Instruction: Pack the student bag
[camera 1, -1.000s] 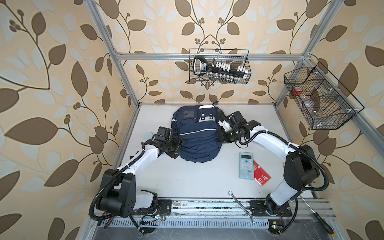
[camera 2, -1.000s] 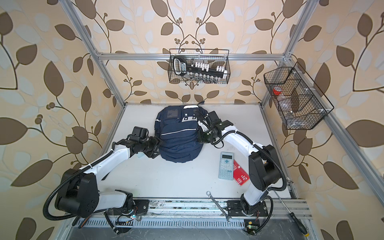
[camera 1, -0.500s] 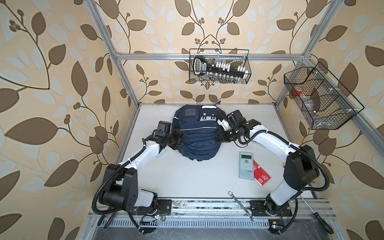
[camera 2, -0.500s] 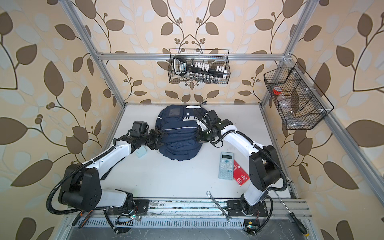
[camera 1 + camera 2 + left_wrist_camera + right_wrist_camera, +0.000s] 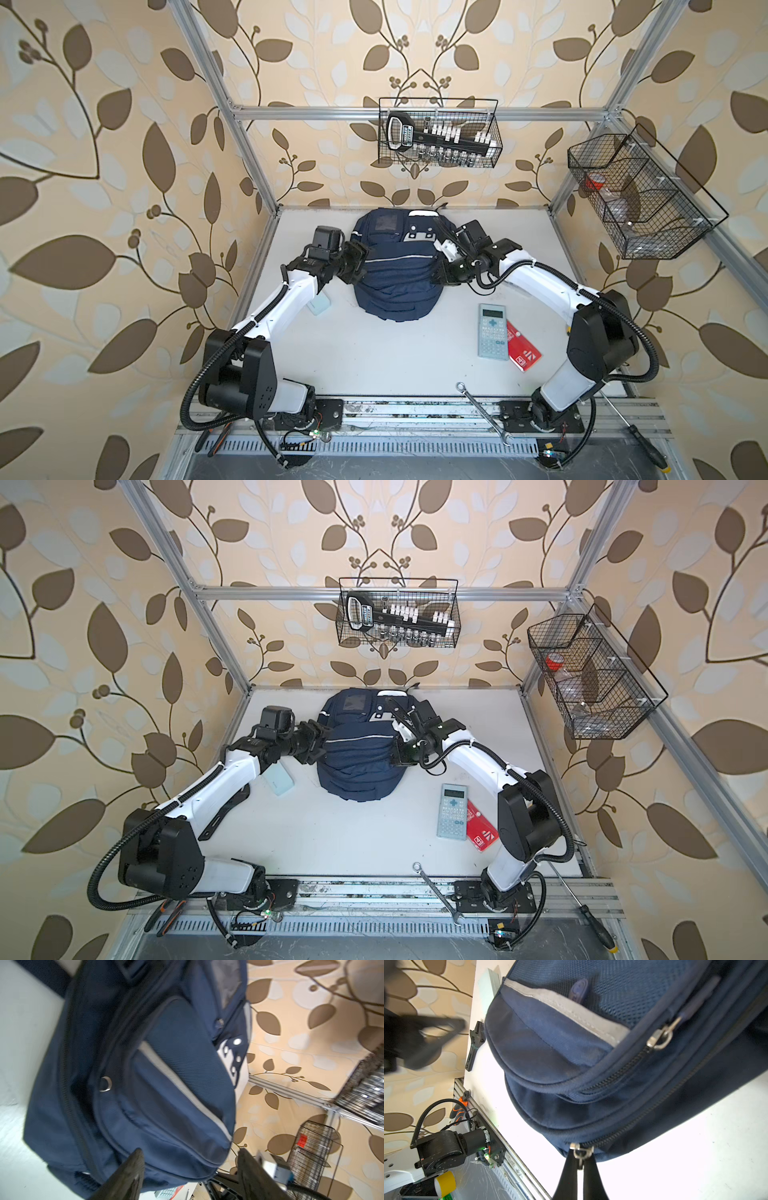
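Observation:
The student bag [image 5: 395,274], navy blue with a pale reflective stripe, lies on the white table at the back middle in both top views [image 5: 357,754]. My left gripper [image 5: 357,262] is at the bag's left side, open, and in the left wrist view its jaws [image 5: 190,1151] stand wide apart with the bag's front pocket [image 5: 166,1084] just beyond them. My right gripper [image 5: 438,276] is at the bag's right side. In the right wrist view it is shut [image 5: 580,1160] on a metal zipper pull [image 5: 580,1152] of the bag's side zip.
A grey calculator [image 5: 493,331] and a red packet [image 5: 523,347] lie front right of the bag. A pale blue case [image 5: 319,305] sits under the left arm. A spanner [image 5: 482,411] and a screwdriver [image 5: 636,436] rest on the front rail. Two wire baskets [image 5: 438,133] [image 5: 640,199] hang on the walls.
My left gripper has moved back along the bag's left side. The bag's front end has drawn back and bunched up. The right gripper has stayed shut on the zipper pull.

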`<state>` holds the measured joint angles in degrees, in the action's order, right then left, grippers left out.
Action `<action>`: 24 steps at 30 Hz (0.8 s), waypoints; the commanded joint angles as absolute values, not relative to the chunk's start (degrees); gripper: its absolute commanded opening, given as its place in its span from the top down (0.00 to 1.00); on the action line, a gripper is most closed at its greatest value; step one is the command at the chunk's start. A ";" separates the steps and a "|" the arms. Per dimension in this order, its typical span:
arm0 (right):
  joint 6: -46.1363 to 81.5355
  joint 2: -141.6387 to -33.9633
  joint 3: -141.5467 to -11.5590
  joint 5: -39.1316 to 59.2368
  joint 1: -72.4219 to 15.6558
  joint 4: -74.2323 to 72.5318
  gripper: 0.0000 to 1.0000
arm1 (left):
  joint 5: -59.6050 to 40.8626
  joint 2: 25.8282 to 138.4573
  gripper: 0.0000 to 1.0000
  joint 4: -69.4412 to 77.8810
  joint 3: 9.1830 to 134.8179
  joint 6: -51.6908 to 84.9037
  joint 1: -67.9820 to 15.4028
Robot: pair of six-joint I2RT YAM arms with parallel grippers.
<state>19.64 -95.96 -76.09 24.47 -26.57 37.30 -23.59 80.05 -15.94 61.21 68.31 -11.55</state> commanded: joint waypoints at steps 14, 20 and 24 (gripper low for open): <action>14.95 -94.17 -78.75 23.34 -27.79 44.06 1.00 | -28.84 86.43 0.26 -16.52 59.24 69.29 -10.81; 14.85 -94.55 -79.12 22.20 -28.03 44.47 1.00 | -29.82 86.70 0.28 -20.33 60.01 72.46 -10.88; 14.77 -95.14 -80.15 22.55 -28.02 44.71 1.00 | -28.12 84.49 0.27 -25.16 59.95 71.13 -10.90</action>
